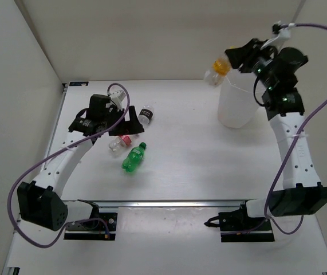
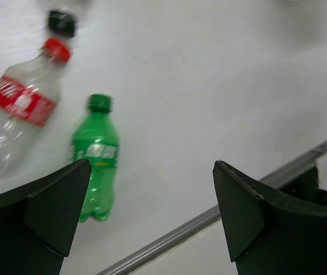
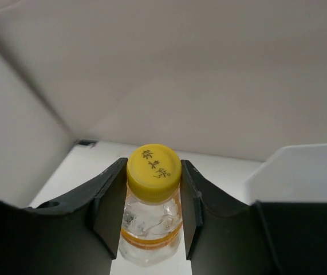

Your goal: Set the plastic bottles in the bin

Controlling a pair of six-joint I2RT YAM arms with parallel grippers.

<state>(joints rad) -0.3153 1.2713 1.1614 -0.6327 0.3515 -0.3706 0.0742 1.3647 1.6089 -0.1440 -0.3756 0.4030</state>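
- Jaws on the left gripper (image 1: 130,122) (image 2: 152,212) are hanging wide open over the left side of the table (image 1: 197,154), gripping nothing.
- Three bottles are lying on the table right by it. The red-label bottle (image 1: 119,143) (image 2: 20,112) and the green bottle (image 1: 134,157) (image 2: 96,154) are sitting just beside each other, with the black-capped bottle (image 1: 146,114) (image 2: 60,23) lying a bit farther back.
- Over on the right, the right gripper (image 1: 232,60) (image 3: 153,189) is clamping its jaws on the yellow-capped bottle (image 1: 217,70) (image 3: 152,166) just under the cap, holding it up in the air.
- That bottle is hovering by the left rim of the bin (image 1: 237,109), which is standing upright at the far right.
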